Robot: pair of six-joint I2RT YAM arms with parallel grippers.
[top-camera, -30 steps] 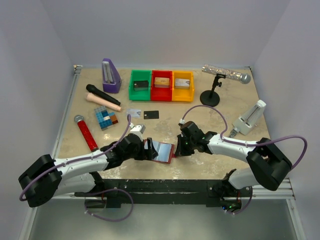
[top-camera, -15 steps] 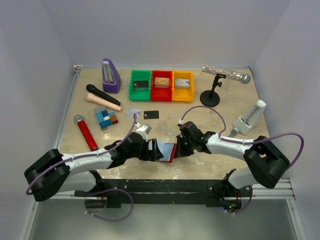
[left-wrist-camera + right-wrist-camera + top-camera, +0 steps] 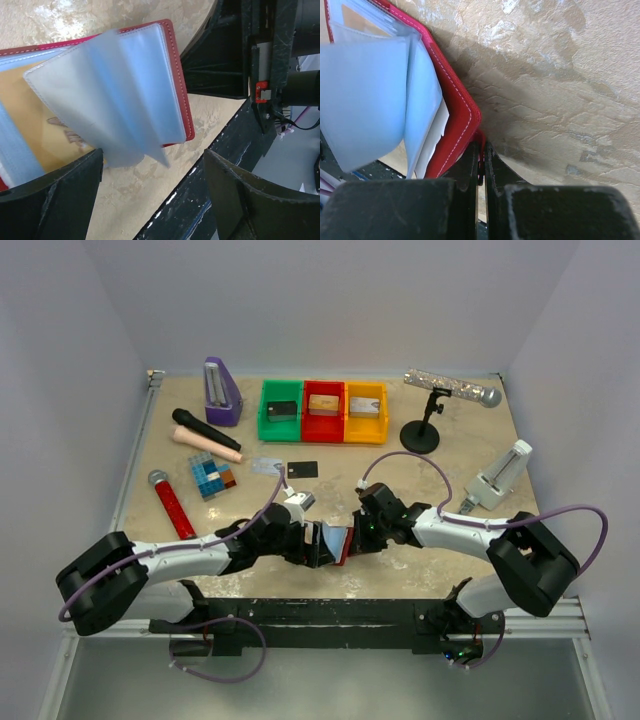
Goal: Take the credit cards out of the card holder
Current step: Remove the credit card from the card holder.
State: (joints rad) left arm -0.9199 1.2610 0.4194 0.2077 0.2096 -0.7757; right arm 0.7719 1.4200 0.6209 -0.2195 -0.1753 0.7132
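Ahead of left end effector [image 3: 152, 160], spread wide, saw gold card [image 3: 40, 120] in holder [image 3: 176, 85]. Pinched tab [image 3: 479, 136] thinly in right end effector [image 3: 481, 150]; risked slipping under pull.

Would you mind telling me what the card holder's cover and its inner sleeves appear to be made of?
The card holder has a red cover that looks like leather or faux leather, matte, with pale stitching along its edge; I cannot tell which. The inner sleeves look like thin flexible plastic: frosted, translucent, bending as they fan, with a tan card showing through.
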